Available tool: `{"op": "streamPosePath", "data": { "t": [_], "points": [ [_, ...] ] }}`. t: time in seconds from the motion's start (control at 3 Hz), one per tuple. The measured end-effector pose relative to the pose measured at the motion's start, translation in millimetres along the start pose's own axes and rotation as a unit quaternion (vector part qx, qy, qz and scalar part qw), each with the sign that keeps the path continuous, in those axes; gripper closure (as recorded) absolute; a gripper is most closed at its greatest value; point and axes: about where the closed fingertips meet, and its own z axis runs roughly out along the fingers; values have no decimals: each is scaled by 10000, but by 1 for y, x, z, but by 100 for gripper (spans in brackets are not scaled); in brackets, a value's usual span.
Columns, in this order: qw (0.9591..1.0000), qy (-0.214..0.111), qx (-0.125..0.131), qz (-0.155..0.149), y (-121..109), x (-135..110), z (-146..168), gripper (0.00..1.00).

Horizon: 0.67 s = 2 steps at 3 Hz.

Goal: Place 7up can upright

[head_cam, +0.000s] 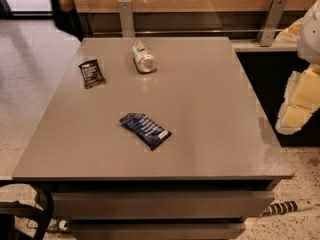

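Observation:
The 7up can [143,57] lies on its side at the far middle of the grey table [200,109], with one shiny metal end facing the camera. It is silvery-white with pale green markings. My gripper [298,102] shows as a pale cream and white shape at the right edge of the view, off the table's right side and well away from the can. Nothing is visibly in it.
A flat black packet [92,73] lies at the table's far left. A flat blue wrapper [145,130] lies near the middle front. A wooden wall with metal brackets [125,17] stands behind the table. A dark counter [265,84] stands at the right.

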Motion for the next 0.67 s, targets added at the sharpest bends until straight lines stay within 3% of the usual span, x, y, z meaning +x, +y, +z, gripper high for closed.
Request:
{"op": "streamPosePath", "data": {
  "t": [0.67],
  "points": [
    [9999,-70,71,78,-10,2,-3,0]
  ]
}}
